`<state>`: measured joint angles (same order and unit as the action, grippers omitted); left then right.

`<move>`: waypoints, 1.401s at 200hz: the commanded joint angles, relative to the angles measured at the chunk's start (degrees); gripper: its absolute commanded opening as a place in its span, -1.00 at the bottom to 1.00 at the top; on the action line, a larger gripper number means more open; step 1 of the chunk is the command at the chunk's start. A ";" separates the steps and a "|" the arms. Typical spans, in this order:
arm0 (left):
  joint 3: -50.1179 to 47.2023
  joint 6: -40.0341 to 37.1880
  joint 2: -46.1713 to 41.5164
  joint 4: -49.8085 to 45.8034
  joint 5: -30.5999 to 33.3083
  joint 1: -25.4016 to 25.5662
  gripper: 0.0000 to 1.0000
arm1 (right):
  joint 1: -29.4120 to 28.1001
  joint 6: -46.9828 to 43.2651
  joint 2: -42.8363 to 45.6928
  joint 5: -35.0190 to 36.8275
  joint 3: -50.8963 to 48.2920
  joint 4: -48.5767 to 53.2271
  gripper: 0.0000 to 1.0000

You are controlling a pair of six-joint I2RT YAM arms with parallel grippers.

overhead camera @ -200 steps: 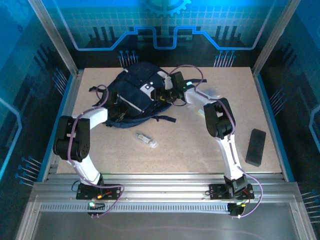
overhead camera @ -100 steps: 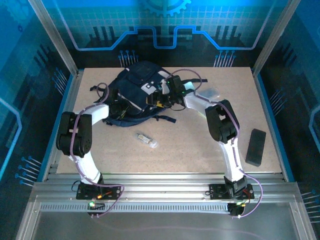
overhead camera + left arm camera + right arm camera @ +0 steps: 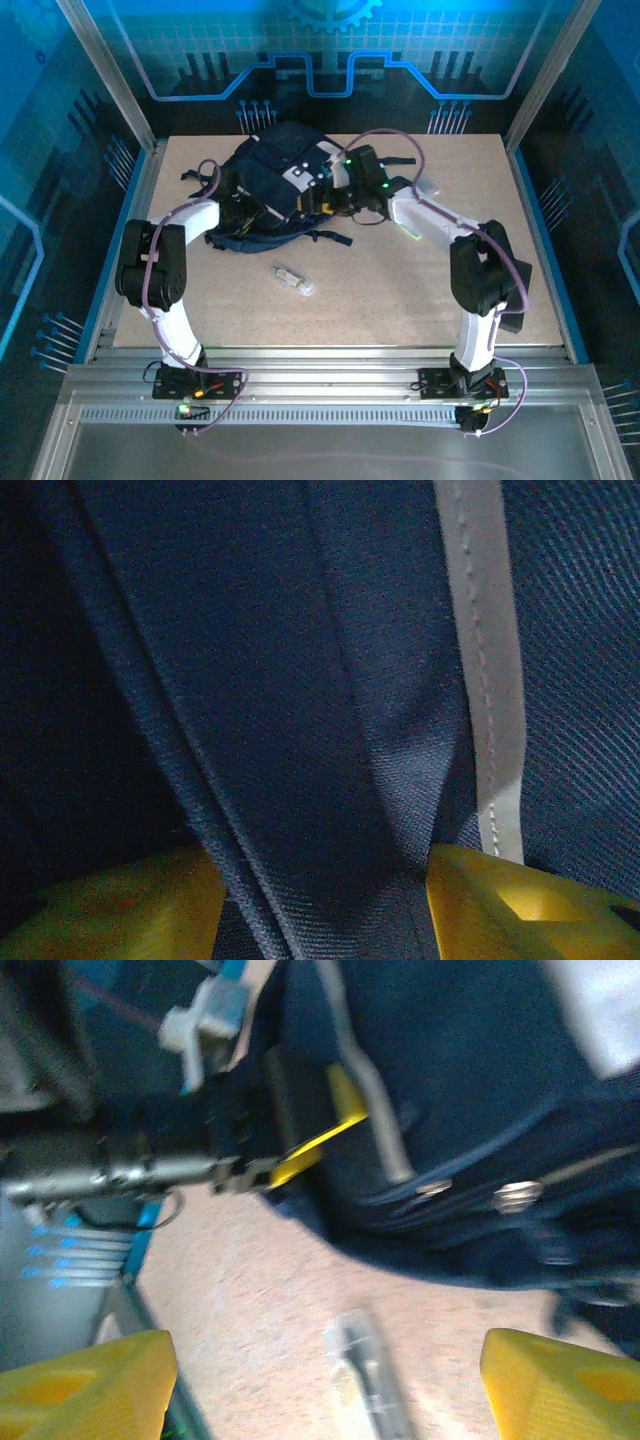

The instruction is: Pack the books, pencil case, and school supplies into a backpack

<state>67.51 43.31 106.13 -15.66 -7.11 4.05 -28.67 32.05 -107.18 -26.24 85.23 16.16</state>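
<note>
Right arm's elbow has swung out toward the right edge of the top view since a second ago and now overlaps the black block (image 3: pixel 512 322). The right gripper (image 3: pixel 325 198) stays at the right side of the backpack (image 3: pixel 270 180), upper centre of the table (image 3: pixel 400 300), its fingers (image 3: pixel 90 1380) wide apart with nothing between them. Left gripper (image 3: pixel 320 910) sits against the backpack's lower left with a navy fold between its fingers (image 3: pixel 520 900), pinched or loose cannot be told; clear tube (image 3: pixel 293 280) lies just below the backpack.
</note>
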 commanded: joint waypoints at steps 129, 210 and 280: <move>0.83 1.65 -11.79 -4.21 5.11 17.14 0.36 | 11.96 11.35 -21.64 2.89 10.88 -5.48 0.46; -0.10 18.59 -2.84 1.16 13.76 23.42 0.34 | 8.86 20.61 -20.83 3.25 -0.52 -20.89 -1.00; 0.35 26.40 -0.49 4.22 18.35 23.39 0.18 | 6.79 24.06 -20.69 4.35 -6.82 -26.69 -1.00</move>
<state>67.72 65.39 104.62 -13.96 8.27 27.40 -19.46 54.41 -128.20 -21.39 80.88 -10.52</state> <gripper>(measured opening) 0.613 0.069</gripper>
